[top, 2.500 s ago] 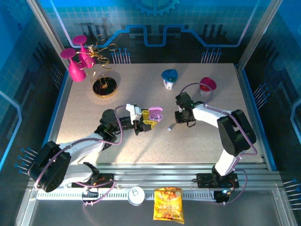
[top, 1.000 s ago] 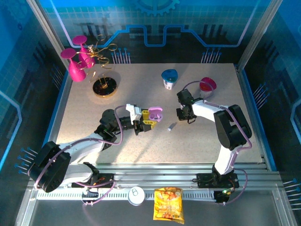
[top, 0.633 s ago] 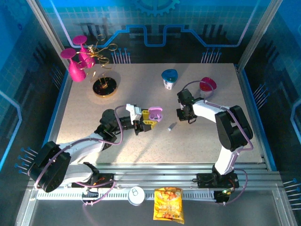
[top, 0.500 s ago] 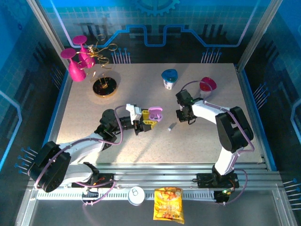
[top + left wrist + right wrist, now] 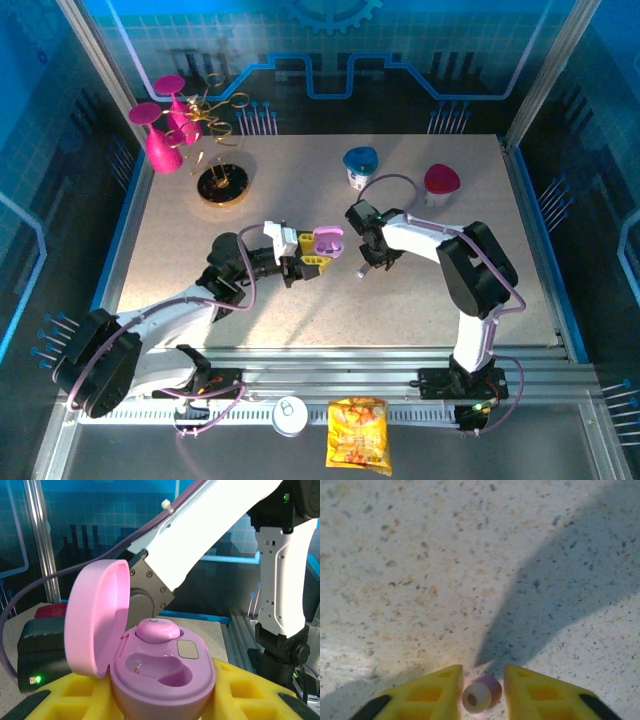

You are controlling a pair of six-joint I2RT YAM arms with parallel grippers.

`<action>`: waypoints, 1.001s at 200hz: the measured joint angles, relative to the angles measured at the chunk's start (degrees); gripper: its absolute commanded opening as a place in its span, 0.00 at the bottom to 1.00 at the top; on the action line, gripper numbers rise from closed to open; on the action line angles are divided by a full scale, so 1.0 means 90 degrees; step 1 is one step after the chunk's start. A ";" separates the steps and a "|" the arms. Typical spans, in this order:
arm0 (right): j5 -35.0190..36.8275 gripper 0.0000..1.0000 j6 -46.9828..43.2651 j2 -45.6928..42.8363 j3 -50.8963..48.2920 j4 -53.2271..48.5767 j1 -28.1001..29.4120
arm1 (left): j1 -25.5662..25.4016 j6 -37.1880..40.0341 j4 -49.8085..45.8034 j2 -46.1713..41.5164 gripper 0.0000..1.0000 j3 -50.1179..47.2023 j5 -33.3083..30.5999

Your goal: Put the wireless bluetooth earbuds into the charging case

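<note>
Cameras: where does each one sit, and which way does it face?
Top external: above and behind the bases, looking down on the table; both arms, left gripper and right gripper show.
Left wrist: on the left arm, looking forward over its yellow fingers at the open lilac case they hold.
Right wrist: on the right arm, looking down at the table, lilac earbud between its fingers.
Shared: top and left wrist both show the case.

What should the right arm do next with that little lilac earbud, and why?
Probably close the right gripper fully on the lilac earbud. It sits between the fingers, but a firm pinch is unclear. The left gripper holds the lilac case open, one slot empty, so a secure grip comes first.
</note>
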 measured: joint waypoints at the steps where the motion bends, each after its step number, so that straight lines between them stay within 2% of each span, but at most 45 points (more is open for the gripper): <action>1: 0.0000 0.35 -0.0005 0.0000 0.0000 -0.0002 0.0002 | 0.0000 0.0000 -0.0002 -0.0007 0.19 0.0000 -0.0002; 29: -0.0403 0.40 -0.0075 -0.0063 -0.0029 0.0097 0.0022 | 0.0000 0.0019 -0.0087 -0.0124 0.19 -0.0005 -0.0002; 51: -0.1141 0.41 -0.0022 -0.0466 -0.0379 0.0532 -0.0063 | 0.0000 0.0019 -0.0119 -0.0134 0.20 -0.0012 -0.0027; 81: -0.1979 0.41 0.0243 -0.1132 -0.0940 0.1127 -0.0534 | 0.0000 0.0019 -0.0119 -0.0134 0.20 -0.0029 -0.0053; 131: -0.2387 0.41 0.0658 -0.1275 -0.1333 0.1647 -0.1088 | 0.0000 0.0022 -0.0121 -0.0134 0.20 -0.0049 -0.0070; 200: -0.2960 0.41 0.0857 -0.1270 -0.1362 0.1921 -0.1120 | 0.0000 0.0022 -0.0141 -0.0131 0.20 -0.0049 -0.0070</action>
